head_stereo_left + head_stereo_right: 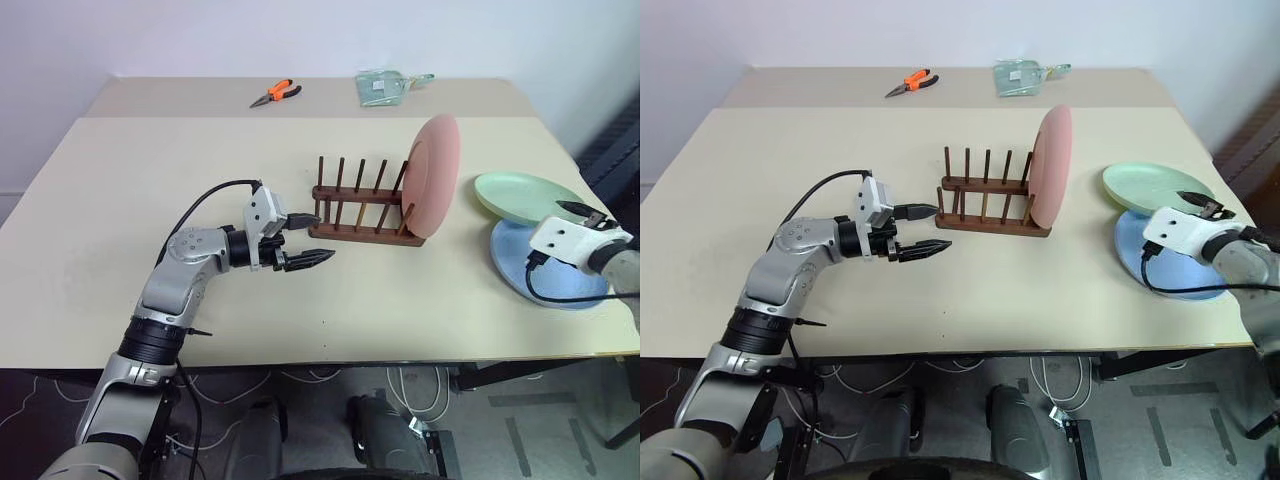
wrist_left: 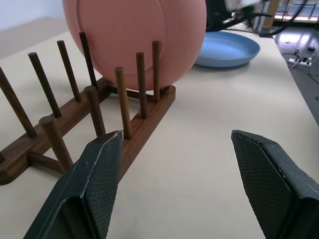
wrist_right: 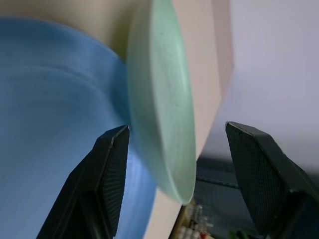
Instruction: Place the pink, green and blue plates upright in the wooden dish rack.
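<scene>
The pink plate (image 1: 432, 175) stands upright in the right-hand end of the wooden dish rack (image 1: 360, 215). To the right of it the green plate (image 1: 525, 197) lies tilted, its near edge overlapping the blue plate (image 1: 520, 262). My right gripper (image 1: 585, 213) hovers open over the two plates. In the right wrist view the green plate's rim (image 3: 164, 89) sits between the spread fingers, with the blue plate (image 3: 50, 99) beside it. My left gripper (image 1: 322, 238) is open and empty at the rack's left end, pointing along the rack (image 2: 144, 119) toward the pink plate (image 2: 134, 30).
Orange-handled pliers (image 1: 276, 93) and a clear bag (image 1: 385, 86) lie at the table's far edge. The green and blue plates sit close to the table's right edge (image 1: 600, 190). Bare tabletop (image 1: 120, 200) spreads left of and in front of the rack.
</scene>
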